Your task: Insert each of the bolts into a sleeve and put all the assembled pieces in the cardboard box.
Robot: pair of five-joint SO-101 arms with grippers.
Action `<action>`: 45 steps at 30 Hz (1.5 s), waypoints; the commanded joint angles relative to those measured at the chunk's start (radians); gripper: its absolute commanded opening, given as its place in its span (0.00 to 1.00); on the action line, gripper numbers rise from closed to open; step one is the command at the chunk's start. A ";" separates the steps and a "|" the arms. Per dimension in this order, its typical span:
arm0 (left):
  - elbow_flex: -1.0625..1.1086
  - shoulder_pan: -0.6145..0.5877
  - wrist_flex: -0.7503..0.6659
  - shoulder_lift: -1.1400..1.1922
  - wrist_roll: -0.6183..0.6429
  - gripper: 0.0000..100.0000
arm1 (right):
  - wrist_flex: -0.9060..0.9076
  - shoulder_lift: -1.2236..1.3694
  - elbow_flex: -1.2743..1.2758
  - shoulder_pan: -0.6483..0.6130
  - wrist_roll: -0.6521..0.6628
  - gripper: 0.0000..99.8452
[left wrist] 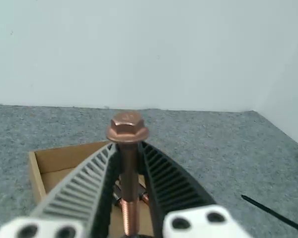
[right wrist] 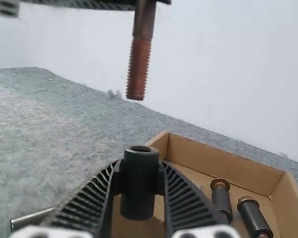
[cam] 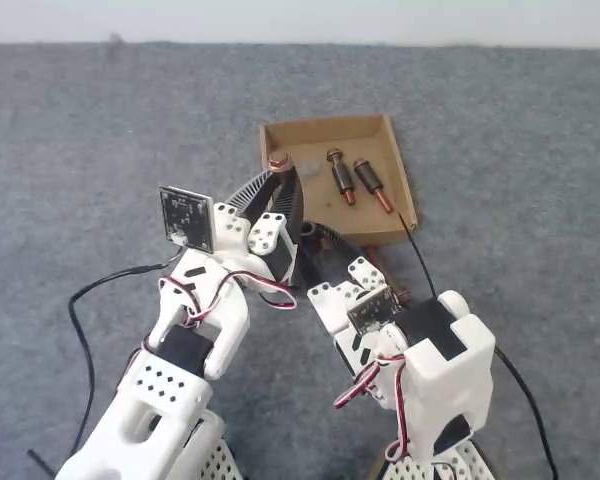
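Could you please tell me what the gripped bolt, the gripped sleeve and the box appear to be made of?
The bolt looks like copper-toned metal: reddish sheen, cut threads, flanged hex head. The sleeve seems dark metal or hard plastic, matte black with a smooth bore; I cannot tell which. The box is plain brown cardboard, with thin upright walls.

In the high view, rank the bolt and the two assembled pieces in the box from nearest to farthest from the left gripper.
1. The bolt, clamped in the left gripper's fingers at the cardboard box's left side.
2. The left assembled piece, mid-box.
3. The right assembled piece, toward the right wall.
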 commanded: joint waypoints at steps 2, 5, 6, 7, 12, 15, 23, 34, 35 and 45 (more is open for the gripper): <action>-0.012 0.011 -0.005 -0.037 0.002 0.01 | -0.033 -0.050 0.003 -0.005 -0.014 0.01; -0.012 0.011 -0.006 -0.035 0.002 0.01 | -0.033 -0.061 0.009 -0.004 -0.015 0.01; -0.016 0.011 -0.008 -0.025 0.002 0.01 | -0.033 -0.077 0.025 -0.004 -0.018 0.01; -0.021 0.011 -0.009 -0.006 0.002 0.01 | -0.033 -0.102 0.041 -0.004 -0.020 0.01; -0.082 0.014 -0.025 0.147 0.005 0.01 | -0.015 -0.208 0.092 0.001 -0.071 0.01; -0.087 0.034 -0.038 0.170 0.006 0.01 | 0.005 -0.216 0.087 0.033 -0.123 0.01; -0.099 0.049 -0.049 0.169 0.003 0.01 | 0.005 -0.214 0.094 0.021 -0.126 0.01; -0.114 0.048 -0.089 0.169 0.002 0.01 | 0.064 -0.219 0.087 0.013 -0.124 0.01; -0.114 0.048 -0.089 0.169 0.002 0.01 | 0.070 -0.222 0.086 0.013 -0.124 0.01; -0.114 0.048 -0.032 0.169 0.002 0.01 | 0.074 -0.216 0.077 0.018 -0.124 0.01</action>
